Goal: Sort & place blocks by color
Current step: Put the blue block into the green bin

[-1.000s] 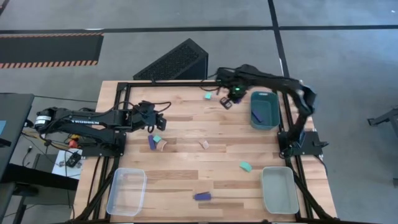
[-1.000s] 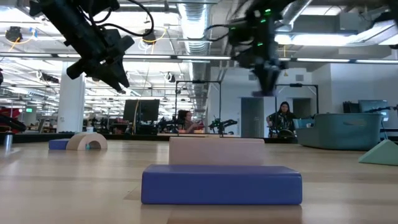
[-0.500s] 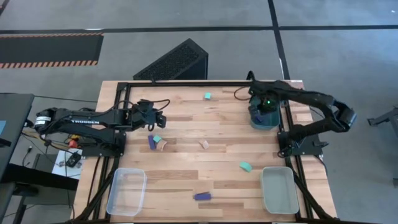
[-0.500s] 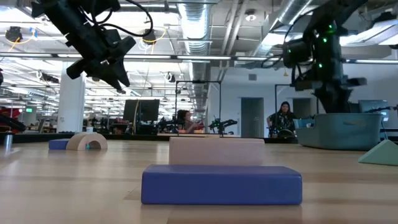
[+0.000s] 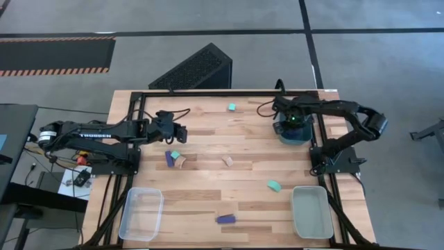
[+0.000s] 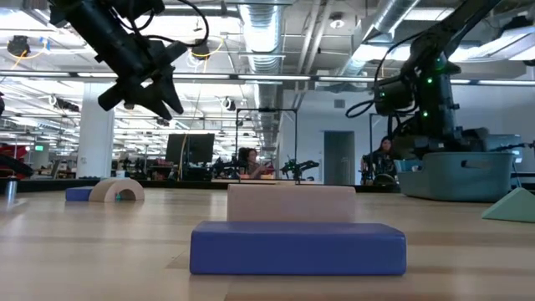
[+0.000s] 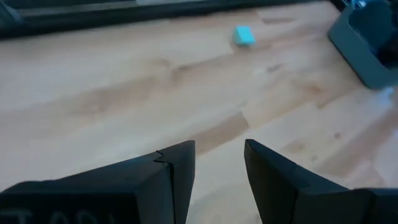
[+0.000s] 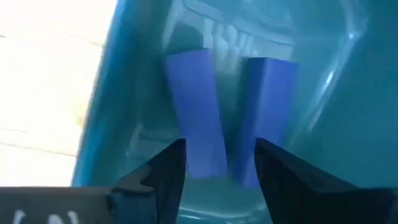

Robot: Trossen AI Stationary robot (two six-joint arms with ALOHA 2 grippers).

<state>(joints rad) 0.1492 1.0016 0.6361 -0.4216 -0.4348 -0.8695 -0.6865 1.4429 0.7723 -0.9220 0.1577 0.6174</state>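
Your right gripper [image 8: 214, 168] has swung over the teal tray [image 8: 124, 93] since a second ago; its fingers hang parted and empty above two blue blocks [image 8: 196, 112] lying inside, sorted by color.

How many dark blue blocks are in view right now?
4: two lie side by side in the dark teal tray, one and another; one sits mid-table left; one near the front edge. Others may be hidden.

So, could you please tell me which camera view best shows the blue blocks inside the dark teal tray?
The right wrist view: two blue blocks lie side by side in the teal tray, past the open right pincer. In the high view the arm covers them; the low view shows only the tray's wall.
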